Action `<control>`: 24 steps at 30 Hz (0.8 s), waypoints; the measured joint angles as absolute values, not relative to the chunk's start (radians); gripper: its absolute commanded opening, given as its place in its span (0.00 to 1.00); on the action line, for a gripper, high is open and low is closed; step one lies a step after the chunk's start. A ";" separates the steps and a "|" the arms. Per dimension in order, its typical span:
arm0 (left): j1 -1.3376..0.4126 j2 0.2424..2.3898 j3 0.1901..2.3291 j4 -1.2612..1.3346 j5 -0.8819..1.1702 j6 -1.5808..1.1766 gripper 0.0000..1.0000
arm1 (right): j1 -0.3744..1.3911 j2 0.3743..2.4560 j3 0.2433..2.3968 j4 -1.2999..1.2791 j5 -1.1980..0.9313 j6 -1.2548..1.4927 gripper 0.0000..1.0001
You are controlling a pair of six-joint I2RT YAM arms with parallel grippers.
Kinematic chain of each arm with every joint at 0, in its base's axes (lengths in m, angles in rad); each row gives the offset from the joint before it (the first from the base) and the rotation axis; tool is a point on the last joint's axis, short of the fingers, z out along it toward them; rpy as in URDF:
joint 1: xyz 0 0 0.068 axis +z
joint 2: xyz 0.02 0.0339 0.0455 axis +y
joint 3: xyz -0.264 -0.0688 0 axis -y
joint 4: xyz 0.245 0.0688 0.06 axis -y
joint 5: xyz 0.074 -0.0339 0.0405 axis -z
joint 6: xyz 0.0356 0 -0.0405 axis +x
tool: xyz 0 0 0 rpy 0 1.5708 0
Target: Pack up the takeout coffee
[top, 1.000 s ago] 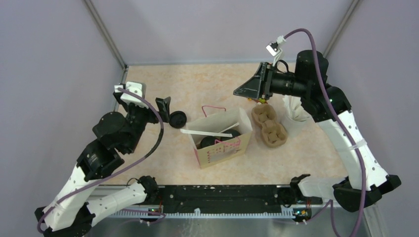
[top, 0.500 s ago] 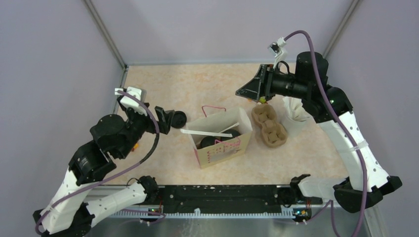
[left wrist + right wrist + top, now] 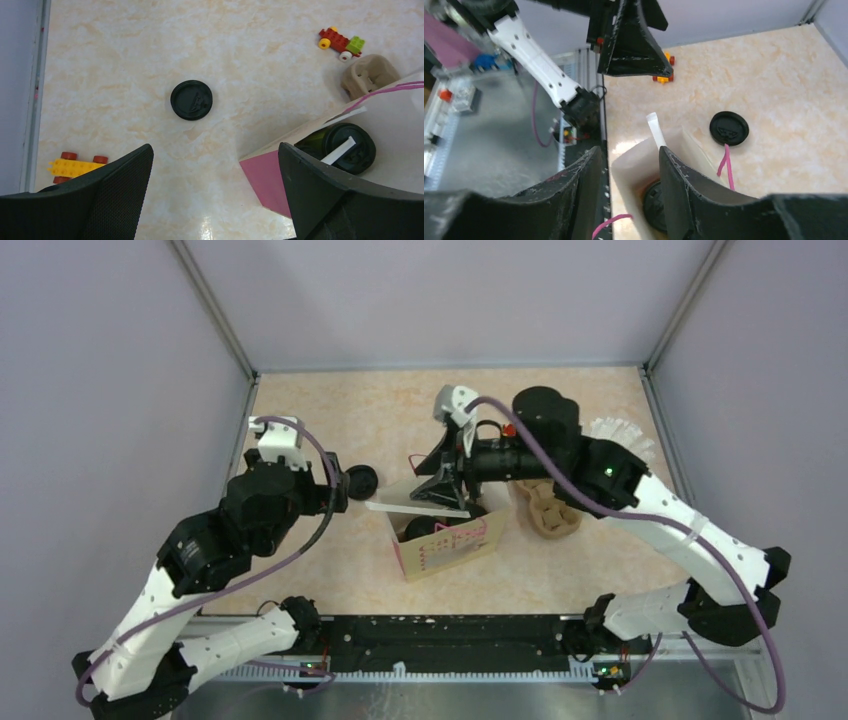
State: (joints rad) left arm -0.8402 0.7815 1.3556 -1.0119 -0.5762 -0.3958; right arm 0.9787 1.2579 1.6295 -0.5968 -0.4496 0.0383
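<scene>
With two small black lidded paper cups (image 3: 350, 150) inside the white-and-pink paper bag (image 3: 450, 545), above which the half-open right hand (image 3: 630, 152) hovers, the wide-open, empty left hand (image 3: 215, 150) must next grasp the loose black lid at the bag's 9 o'clock.

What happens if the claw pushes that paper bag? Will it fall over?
Probably it would slide rather than tip: the paper bag stands upright with two black-lidded cups inside weighing it down. Its thin walls look likely to dent, and the pink handle seems floppy.
</scene>
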 measured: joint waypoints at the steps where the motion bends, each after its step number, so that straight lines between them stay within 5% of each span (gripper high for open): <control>1: -0.840 0.783 1.345 -1.012 -0.594 -0.406 0.99 | 0.997 1.274 1.619 -0.570 -0.454 -0.007 0.43; 7: -0.840 0.690 1.277 -0.987 -0.653 -0.417 0.99 | 1.021 1.335 1.483 -0.485 -0.482 -0.255 0.42; 24: -0.840 0.611 1.273 -0.971 -0.710 -0.394 0.99 | 1.021 1.549 1.613 -0.705 -0.472 -0.596 0.40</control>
